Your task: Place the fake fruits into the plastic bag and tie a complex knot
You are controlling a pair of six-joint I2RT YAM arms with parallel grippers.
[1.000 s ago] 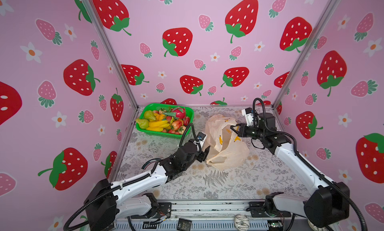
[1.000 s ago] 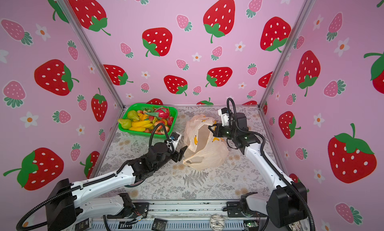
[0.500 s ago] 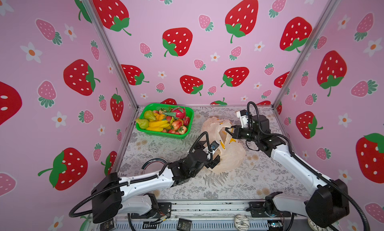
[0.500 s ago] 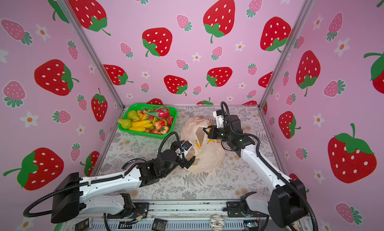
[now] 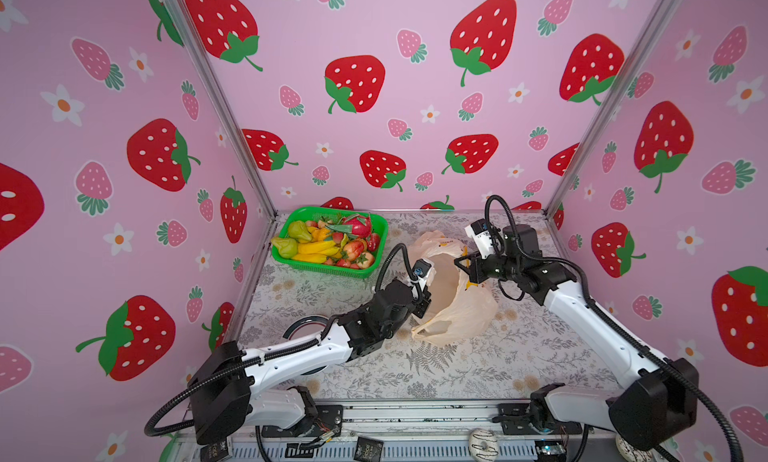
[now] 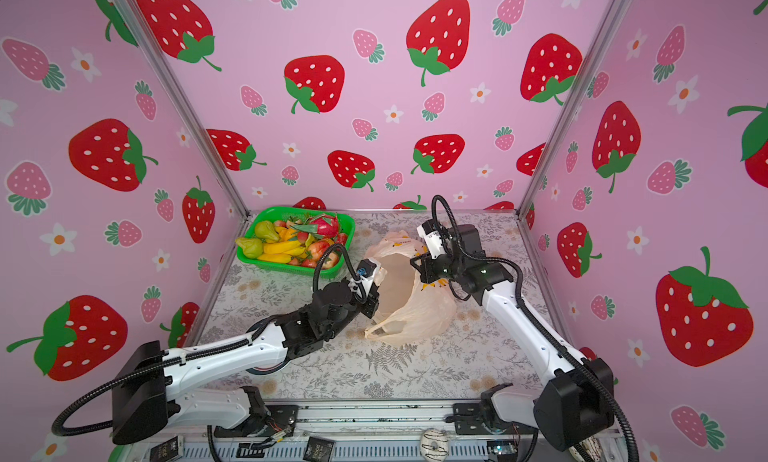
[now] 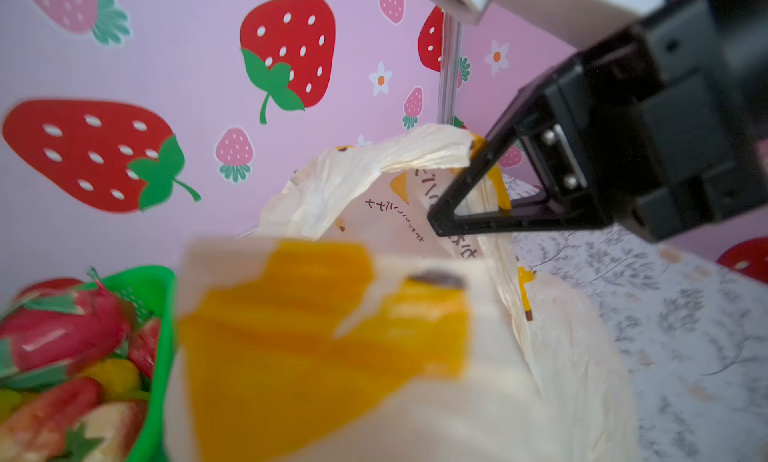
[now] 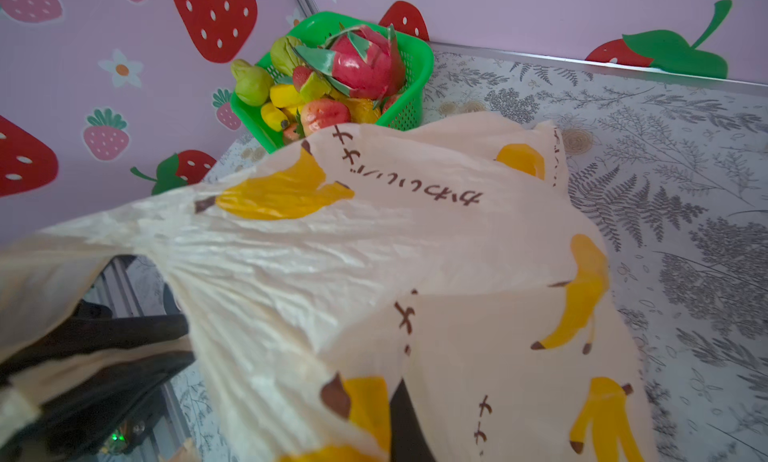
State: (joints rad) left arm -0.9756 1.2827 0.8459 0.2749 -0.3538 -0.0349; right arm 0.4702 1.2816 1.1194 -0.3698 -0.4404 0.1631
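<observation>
plastic bag [image 5: 465,314] between left gripper [image 5: 423,308], right gripper [image 5: 462,265] (both pinching)

- One plastic bag [image 5: 461,310], mid-table.
- One table [image 5: 457,372] under everything.
- One green basket [image 5: 328,268], far left.
- One pink dragon fruit [image 5: 357,225] in the basket.
- Two green pears [image 5: 300,230] at its left end.
- Two yellow bananas [image 5: 316,247] that I can make out.
- At least two reddish apples [image 5: 353,250]; the small red fruits beside them are too crowded to count.
- Two robot arms: left arm [image 5: 299,351], right arm [image 5: 590,314].
- One dark ring [image 5: 305,324] lying under the left arm.
- Two doughnut-shaped things [image 5: 482,441] on the near edge.
</observation>
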